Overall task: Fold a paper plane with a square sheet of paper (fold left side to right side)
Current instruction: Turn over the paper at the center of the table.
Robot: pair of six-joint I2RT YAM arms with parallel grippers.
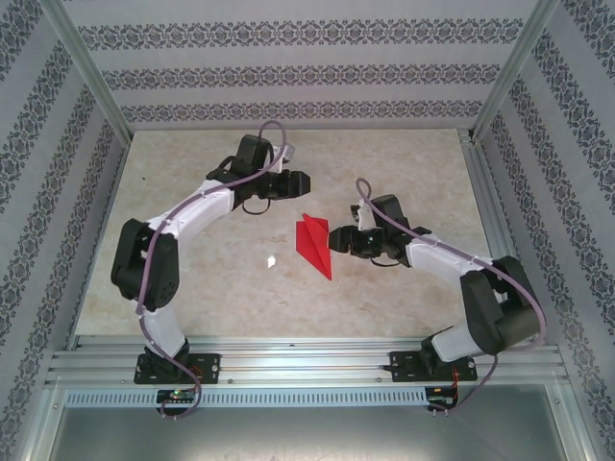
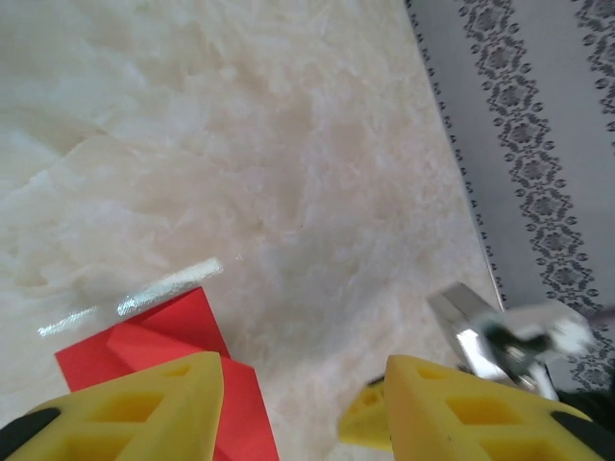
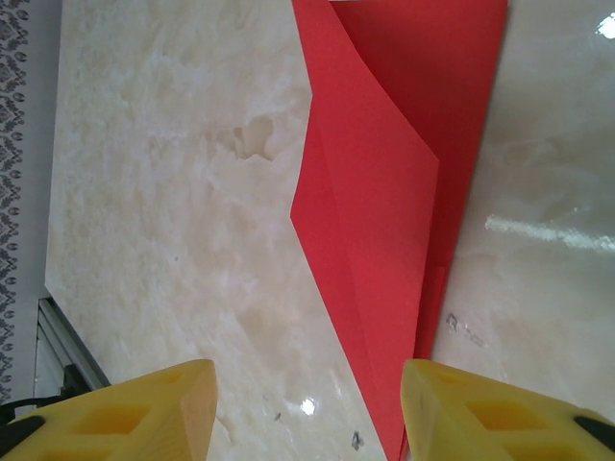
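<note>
Begin at the right end effector [image 3: 307, 399]: released, yellow fingers [image 3: 144, 413] spread, nothing clamped between them. Locate the paper plane [image 3: 404, 192] flat on the worktop [image 3: 163, 192] just ahead of those fingertips, narrow tip closest and offset toward one finger. Read the wide spread as clearance, probably chosen so that the creases are not dragged. Continue beyond the paper plane to the left end effector [image 2: 303, 384]: likewise released and empty, with a red corner just beside one finger, not gripped. Take the two facing poses as bracketing the paper plane, likely for a final press or check. Judge folding nearly or fully complete.
</note>
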